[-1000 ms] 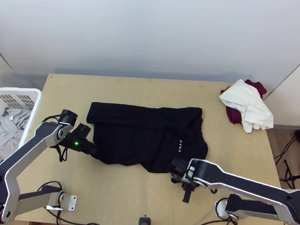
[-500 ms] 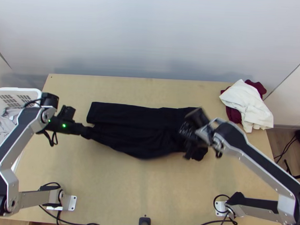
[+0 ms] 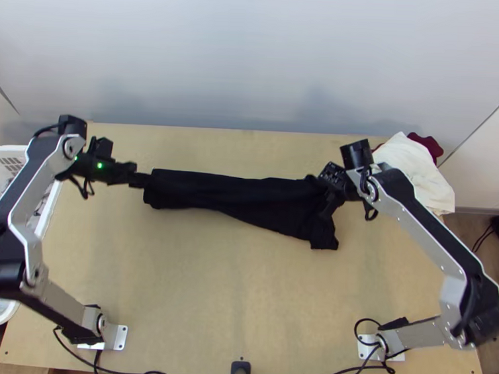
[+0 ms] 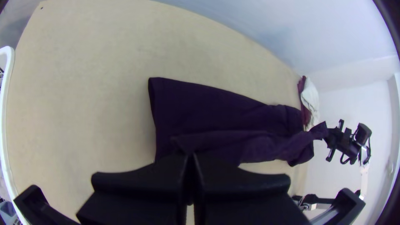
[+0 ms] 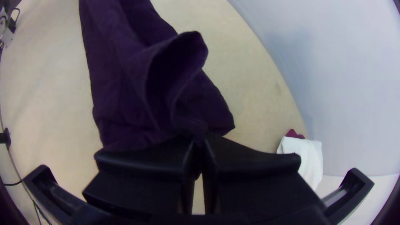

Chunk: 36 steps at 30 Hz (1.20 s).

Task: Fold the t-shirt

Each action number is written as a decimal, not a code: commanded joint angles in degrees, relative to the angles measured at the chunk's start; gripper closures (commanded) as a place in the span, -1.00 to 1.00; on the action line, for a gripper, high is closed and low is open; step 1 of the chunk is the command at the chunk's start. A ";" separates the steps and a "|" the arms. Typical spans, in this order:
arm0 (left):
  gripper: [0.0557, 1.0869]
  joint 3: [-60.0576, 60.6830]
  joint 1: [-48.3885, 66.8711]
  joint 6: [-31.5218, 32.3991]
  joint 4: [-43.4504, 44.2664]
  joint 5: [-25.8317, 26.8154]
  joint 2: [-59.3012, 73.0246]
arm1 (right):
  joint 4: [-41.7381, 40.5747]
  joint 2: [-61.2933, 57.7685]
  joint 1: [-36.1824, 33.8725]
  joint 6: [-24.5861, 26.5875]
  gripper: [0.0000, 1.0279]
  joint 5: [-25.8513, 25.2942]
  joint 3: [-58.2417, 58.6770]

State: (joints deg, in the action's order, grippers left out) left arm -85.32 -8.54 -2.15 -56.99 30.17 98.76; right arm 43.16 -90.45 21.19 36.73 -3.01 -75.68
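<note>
In the top view my left gripper [image 3: 142, 180] is at the left end of the black t-shirt [image 3: 229, 194], and my right gripper [image 3: 317, 183] is at its right end. The left wrist view has my left gripper [image 4: 190, 156] shut on a corner of the t-shirt [image 4: 208, 104], whose raised edge runs across to the other gripper. In the right wrist view my right gripper [image 5: 199, 141] is shut on the t-shirt [image 5: 116, 91], with a loop of cloth standing up beside the held part. The shirt lies as a long folded strip, its front layer lifted between both grippers.
A white and dark red cloth pile [image 3: 409, 161] lies at the table's back right corner, close to the right arm. The white basket [image 3: 6, 151] with clothes stands at the left edge. Bare wood [image 3: 231, 299] stretches in front of the shirt.
Both grippers have moved toward the table's back, drawing the shirt's front edge up and over with them. The shirt's lower body, spread toward the near side before, now lies narrower, and its white lettering is out of sight.
</note>
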 commanded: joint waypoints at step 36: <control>-0.71 -10.48 3.53 1.63 -5.59 -1.87 14.97 | -36.39 -8.86 -3.08 2.91 -0.94 -2.09 0.62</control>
State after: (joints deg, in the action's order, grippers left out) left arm -95.39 -2.85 -1.52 -62.30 28.05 116.77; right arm 7.31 -109.89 16.49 45.58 -4.60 -75.35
